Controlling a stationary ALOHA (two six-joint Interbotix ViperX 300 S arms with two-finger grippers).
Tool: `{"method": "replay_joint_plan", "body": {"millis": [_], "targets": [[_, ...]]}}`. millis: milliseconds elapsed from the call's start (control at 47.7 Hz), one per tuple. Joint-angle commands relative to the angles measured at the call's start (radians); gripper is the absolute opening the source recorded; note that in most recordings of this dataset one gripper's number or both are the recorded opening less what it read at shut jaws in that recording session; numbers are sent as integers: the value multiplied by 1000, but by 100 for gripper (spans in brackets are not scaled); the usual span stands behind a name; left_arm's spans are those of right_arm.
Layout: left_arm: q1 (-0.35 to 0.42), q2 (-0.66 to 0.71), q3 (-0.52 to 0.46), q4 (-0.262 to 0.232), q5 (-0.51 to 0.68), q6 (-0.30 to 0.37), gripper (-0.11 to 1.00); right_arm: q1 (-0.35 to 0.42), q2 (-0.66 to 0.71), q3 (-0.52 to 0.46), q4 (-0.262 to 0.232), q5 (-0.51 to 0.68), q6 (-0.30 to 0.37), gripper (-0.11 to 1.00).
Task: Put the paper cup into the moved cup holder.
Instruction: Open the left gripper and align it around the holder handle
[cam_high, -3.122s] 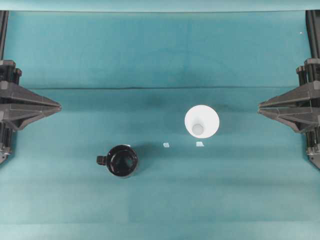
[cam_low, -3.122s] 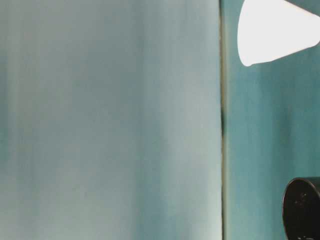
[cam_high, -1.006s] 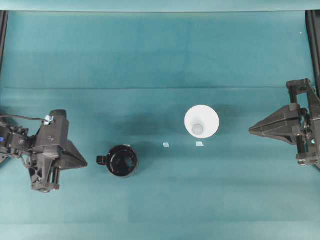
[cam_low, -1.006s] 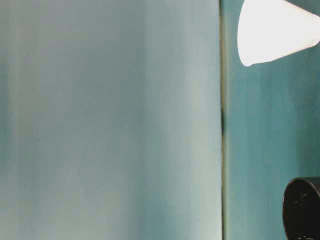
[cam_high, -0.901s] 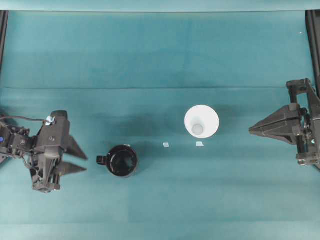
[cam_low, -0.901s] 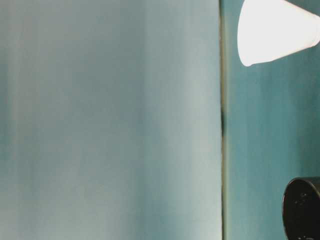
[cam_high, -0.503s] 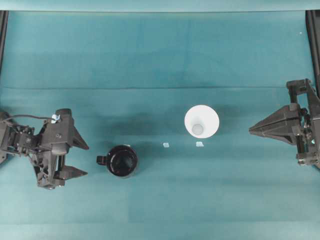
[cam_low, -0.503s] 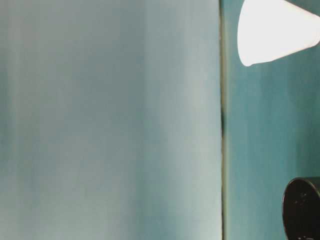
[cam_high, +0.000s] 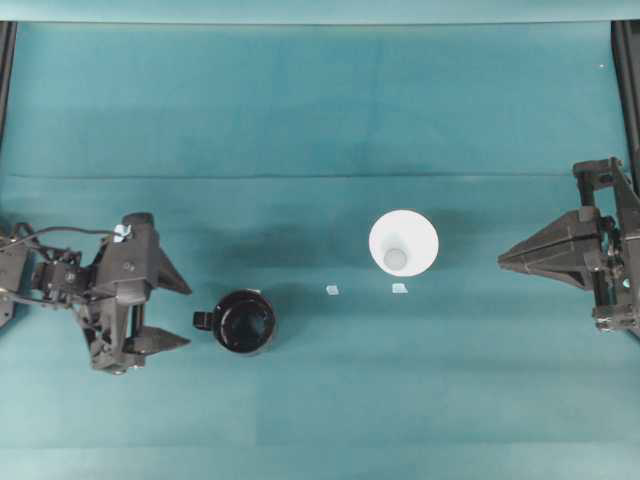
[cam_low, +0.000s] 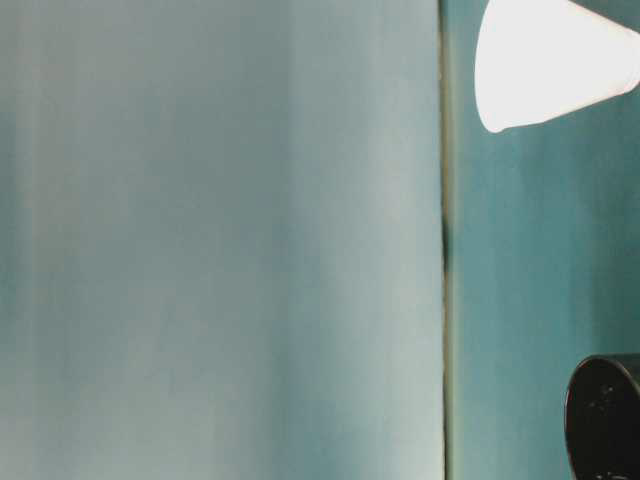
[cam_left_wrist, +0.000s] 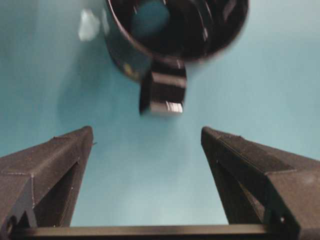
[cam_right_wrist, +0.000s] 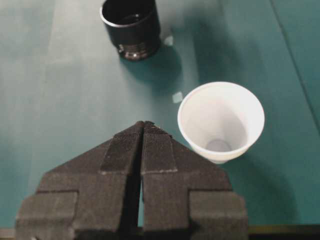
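The white paper cup (cam_high: 403, 243) stands upright, right of the middle; it also shows in the right wrist view (cam_right_wrist: 221, 121) and the table-level view (cam_low: 548, 62). The black cup holder (cam_high: 244, 321) stands left of the middle, its side tab (cam_high: 203, 320) pointing left. In the left wrist view the holder (cam_left_wrist: 176, 30) and its tab (cam_left_wrist: 163, 93) lie just ahead of the jaws. My left gripper (cam_high: 180, 313) is open and empty, a short way left of the tab, its jaws spread either side of it. My right gripper (cam_high: 502, 262) is shut and empty, well right of the cup.
Two small pale tape squares (cam_high: 332, 290) (cam_high: 399, 288) lie on the teal cloth (cam_high: 320, 120) between the holder and the cup. A fold line crosses the cloth behind them. The holder's edge shows at the table-level view's lower right (cam_low: 605, 420).
My left gripper came in from the left edge, opened, and moved right toward the holder's tab. My right arm shifted slightly early on, then stayed. Cup and holder have not moved.
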Motion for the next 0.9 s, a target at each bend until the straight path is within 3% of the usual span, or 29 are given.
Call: {"method": "replay_joint_plan", "body": {"millis": [0, 880], "targets": [[3, 9, -17, 2, -31, 2, 91, 2, 6, -17, 3, -5, 9, -4], [3, 66, 20, 2, -230, 5, 89, 2, 6, -20, 3, -5, 37, -4]]}}
